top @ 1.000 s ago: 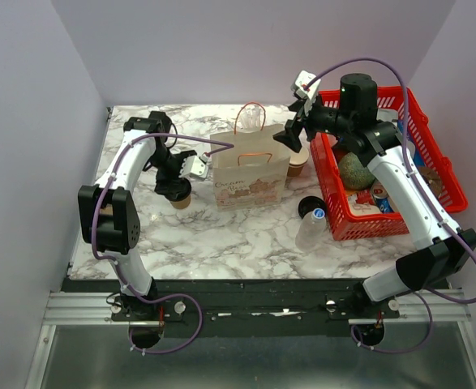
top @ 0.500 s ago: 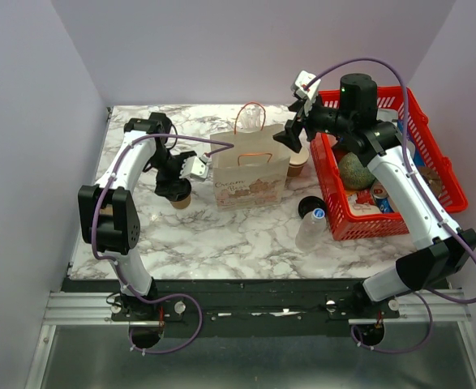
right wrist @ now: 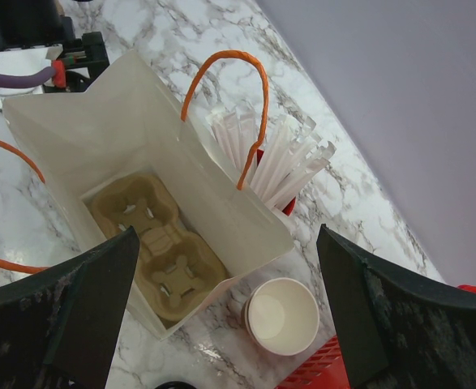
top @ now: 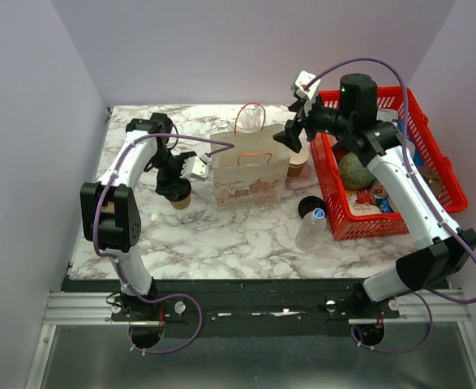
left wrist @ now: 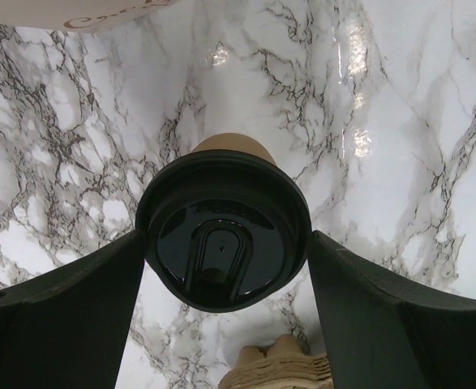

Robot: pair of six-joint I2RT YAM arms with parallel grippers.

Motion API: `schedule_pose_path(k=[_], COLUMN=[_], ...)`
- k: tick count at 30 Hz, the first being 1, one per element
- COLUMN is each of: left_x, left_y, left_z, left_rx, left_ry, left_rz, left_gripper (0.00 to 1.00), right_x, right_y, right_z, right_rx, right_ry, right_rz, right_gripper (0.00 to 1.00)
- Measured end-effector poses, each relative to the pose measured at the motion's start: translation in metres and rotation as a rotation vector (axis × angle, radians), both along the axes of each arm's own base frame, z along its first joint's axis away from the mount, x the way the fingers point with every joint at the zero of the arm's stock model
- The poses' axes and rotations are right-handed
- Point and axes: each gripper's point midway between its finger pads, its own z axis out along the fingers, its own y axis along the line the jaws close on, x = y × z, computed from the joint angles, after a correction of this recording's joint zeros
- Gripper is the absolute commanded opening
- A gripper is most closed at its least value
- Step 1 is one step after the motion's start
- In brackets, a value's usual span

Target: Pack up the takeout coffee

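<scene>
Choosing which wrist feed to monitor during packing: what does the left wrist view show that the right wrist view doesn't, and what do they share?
Only left wrist: the takeout coffee, black lid on, bracketed by the left claw. Only right wrist: inside the paper bag, a cardboard cup carrier; wrapped straws, a lidless cup and the wide-open right claw. Both: the marble table and the paper bag, just its edge in the left wrist view.

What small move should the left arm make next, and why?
Probably close the left gripper on the takeout coffee. Its fingers stand on both sides of the cup, the jaws look open, and the cup stands on the marble table beside the paper bag.
</scene>
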Motion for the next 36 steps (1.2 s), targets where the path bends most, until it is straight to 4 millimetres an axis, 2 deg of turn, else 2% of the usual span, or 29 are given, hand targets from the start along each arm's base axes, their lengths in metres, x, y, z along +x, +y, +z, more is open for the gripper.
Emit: schedule_pose_path(k=[7, 16, 21, 23, 24, 25, 32, 33, 36], left_x=[0.0, -0.001, -0.001, -0.002, -0.002, -0.002, -0.006, -0.009, -0.017], left_y=[0.002, 0.004, 0.005, 0.005, 0.005, 0.006, 0.006, 0.007, 0.006], left_z=[-0.005, -0.007, -0.008, -0.008, -0.008, -0.009, -0.005, -0.004, 0.007], left_rx=[0.013, 0.023, 0.027, 0.026, 0.025, 0.024, 0.018, 0.017, 0.002], left_ry=[0.015, 0.007, -0.014, -0.021, -0.029, -0.035, -0.037, -0.03, -0.028], left_rz=[0.003, 0.002, 0.008, 0.014, 0.018, 0.02, 0.078, 0.087, 0.125], left_gripper=[0.73, 0.77, 0.74, 0.65, 0.55, 0.51, 0.33, 0.19, 0.0], right_x=[0.0, 0.001, 0.003, 0.004, 0.004, 0.004, 0.009, 0.012, 0.019], right_y=[0.0, 0.001, 0.002, 0.004, 0.004, 0.005, 0.018, 0.022, 0.035], right_z=[0.0, -0.003, -0.008, -0.011, -0.013, -0.014, -0.016, -0.014, -0.013], right_rx=[0.0, -0.002, -0.01, -0.015, -0.016, -0.02, -0.021, -0.014, 0.002], right_ry=[0.001, 0.006, 0.013, 0.019, 0.023, 0.024, 0.038, 0.04, 0.058], right_rz=[0.0, 0.002, 0.01, 0.019, 0.024, 0.031, 0.12, 0.142, 0.202], right_gripper=[1.0, 1.0, 1.0, 1.0, 1.0, 1.0, 0.95, 0.94, 0.91])
